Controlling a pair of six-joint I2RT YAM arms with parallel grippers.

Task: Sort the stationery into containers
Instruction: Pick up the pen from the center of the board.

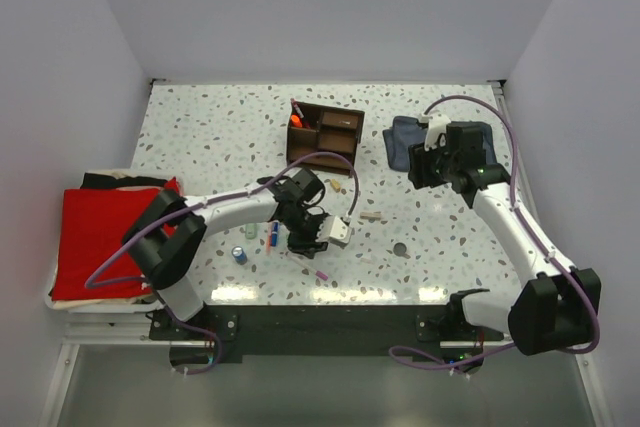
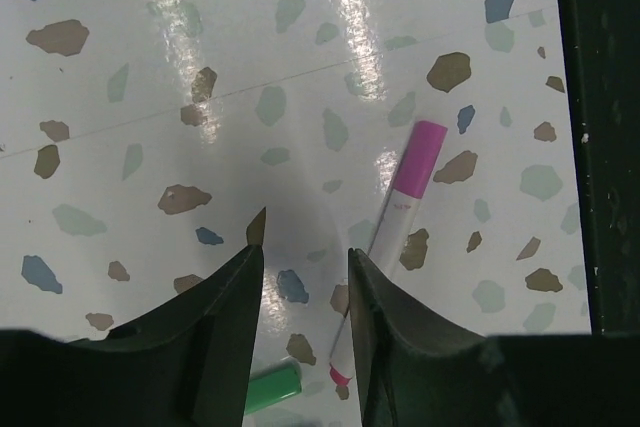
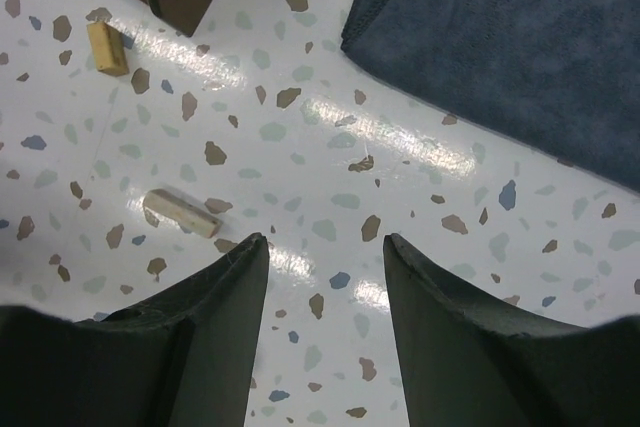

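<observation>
Diagonally, pink pen (image 2: 400, 209), cap upper-right, beside spread left end effector (image 2: 307, 237), right end effector (image 3: 325, 239) spread

Plain white walls (image 1: 330, 7) enclose a glossy, speckled terrazzo tabletop (image 1: 200, 137) showing bright streaks of reflected light.

You're looking at a robotics lab cell: plain white walls (image 1: 300, 7) box in a speckled tabletop (image 1: 200, 137), with the left arm (image 1: 235, 209) and right arm (image 1: 512, 227) bolted along the frame's bottom.

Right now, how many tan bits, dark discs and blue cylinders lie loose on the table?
Tan bits: 2, a block and a stick
Disc: 1
Cylinder: 1
Total: 4
</observation>
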